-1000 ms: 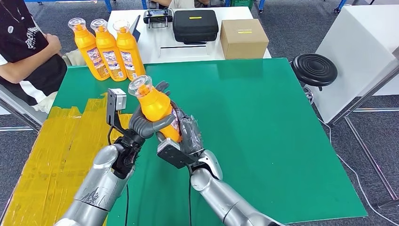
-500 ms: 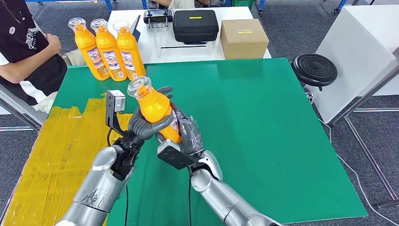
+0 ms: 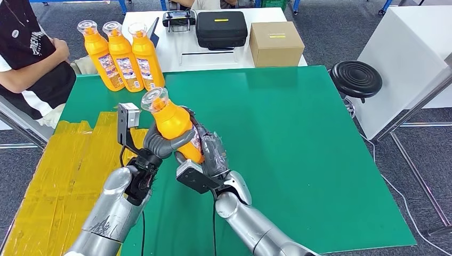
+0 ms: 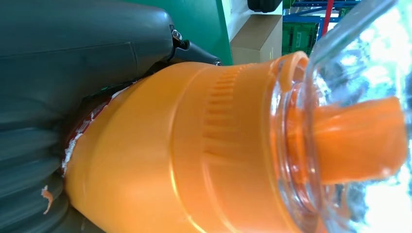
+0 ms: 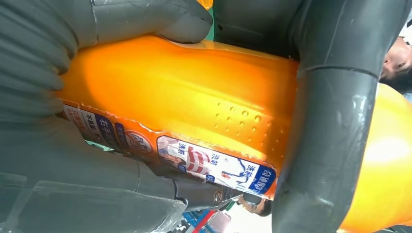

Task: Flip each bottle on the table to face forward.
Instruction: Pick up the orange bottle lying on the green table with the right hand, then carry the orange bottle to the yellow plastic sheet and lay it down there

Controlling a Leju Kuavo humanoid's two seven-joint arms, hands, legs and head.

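Both hands were on it: the orange plastic bottle with the clear domed cap [image 3: 170,124] hung above the green desk [image 3: 298,138], at about nine o'clock of the desk's middle, neck tipped toward eleven o'clock. The left hand [image 3: 160,141] wrapped its thumb and fingers around the bottle's waist, and the right hand [image 3: 205,152] clasped the lower body from the other side, label showing between its fingers in the right wrist view. The danger, as I judged it, was the handover: smooth plastic, two overlapping grips, and if one hand let go before the other had a firm hold, the bottle could slip, twist label-away, or drop onto the desk. Whether there was liquid inside, the opaque walls hid. At eleven o'clock, three matching orange bottles [image 3: 121,56] stood upright in a row, touching, labels visible.
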